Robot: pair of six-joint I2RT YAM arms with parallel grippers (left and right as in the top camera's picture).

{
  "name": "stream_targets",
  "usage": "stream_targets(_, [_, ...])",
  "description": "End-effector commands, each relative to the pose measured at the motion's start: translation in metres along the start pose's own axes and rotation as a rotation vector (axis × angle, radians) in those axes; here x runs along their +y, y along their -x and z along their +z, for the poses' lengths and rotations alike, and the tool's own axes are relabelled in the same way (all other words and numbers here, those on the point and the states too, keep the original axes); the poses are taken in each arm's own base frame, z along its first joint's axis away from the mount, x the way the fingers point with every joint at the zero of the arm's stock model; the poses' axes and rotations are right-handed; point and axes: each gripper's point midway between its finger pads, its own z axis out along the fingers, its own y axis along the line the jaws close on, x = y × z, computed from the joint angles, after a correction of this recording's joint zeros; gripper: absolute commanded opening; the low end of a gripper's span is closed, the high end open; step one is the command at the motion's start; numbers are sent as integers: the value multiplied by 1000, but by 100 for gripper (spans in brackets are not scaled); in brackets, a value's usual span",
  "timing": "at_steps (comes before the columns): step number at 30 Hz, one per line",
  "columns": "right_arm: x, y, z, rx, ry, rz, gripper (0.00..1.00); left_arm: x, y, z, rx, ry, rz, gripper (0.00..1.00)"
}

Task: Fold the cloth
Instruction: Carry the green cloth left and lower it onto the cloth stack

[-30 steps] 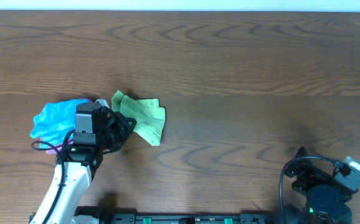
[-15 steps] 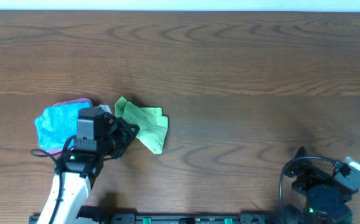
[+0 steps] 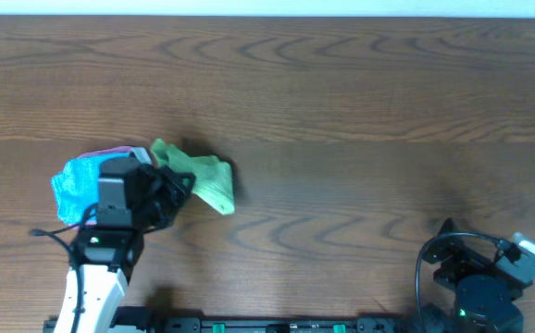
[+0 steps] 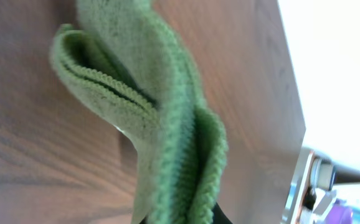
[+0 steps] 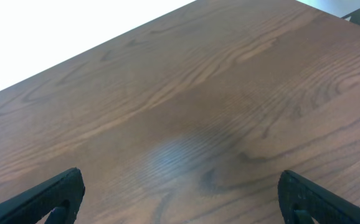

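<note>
cloth [image 3: 201, 174]: lime green | second cloth [image 3: 71, 181]: blue | third cloth [image 3: 112, 152]: pink | table [image 3: 360, 92]: brown woodgrain

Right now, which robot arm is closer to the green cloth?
Left. The left fingers hold the green cloth; the right fingers, open, sit far off to its right.

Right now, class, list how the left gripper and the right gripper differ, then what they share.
The left gripper is shut; the right gripper is open wide. The left gripper holds the bunched green cloth; the right gripper holds nothing. The left gripper is next to a blue cloth; the right gripper has only table before it. Both are over the same wooden table.
</note>
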Motion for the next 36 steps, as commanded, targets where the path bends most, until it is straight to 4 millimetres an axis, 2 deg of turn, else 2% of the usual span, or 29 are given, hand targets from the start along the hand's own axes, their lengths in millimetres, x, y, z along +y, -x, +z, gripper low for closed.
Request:
stream_targets(1, [-3, 1, 0, -10, -16, 14, 99, -23, 29, -21, -83, -26, 53, 6])
stream_targets(7, [-3, 1, 0, -10, -16, 14, 99, -25, 60, -47, -110, 18, 95, 5])
stream_targets(17, [-3, 1, 0, -10, -16, 14, 99, -18, 83, -48, -121, 31, 92, 6])
stream_targets(20, [-3, 1, 0, -10, -16, 14, 99, -13, 96, -51, -147, 31, 64, 5])
stream_targets(27, [-3, 1, 0, -10, -16, 14, 99, -20, 124, -58, -145, -49, 13, 6])
stream_targets(30, [-3, 1, 0, -10, -16, 14, 99, -33, 135, -63, -162, -65, 29, 6])
stream_targets(36, [-3, 1, 0, -10, -16, 14, 99, -38, 143, -64, -169, -66, 36, 6])
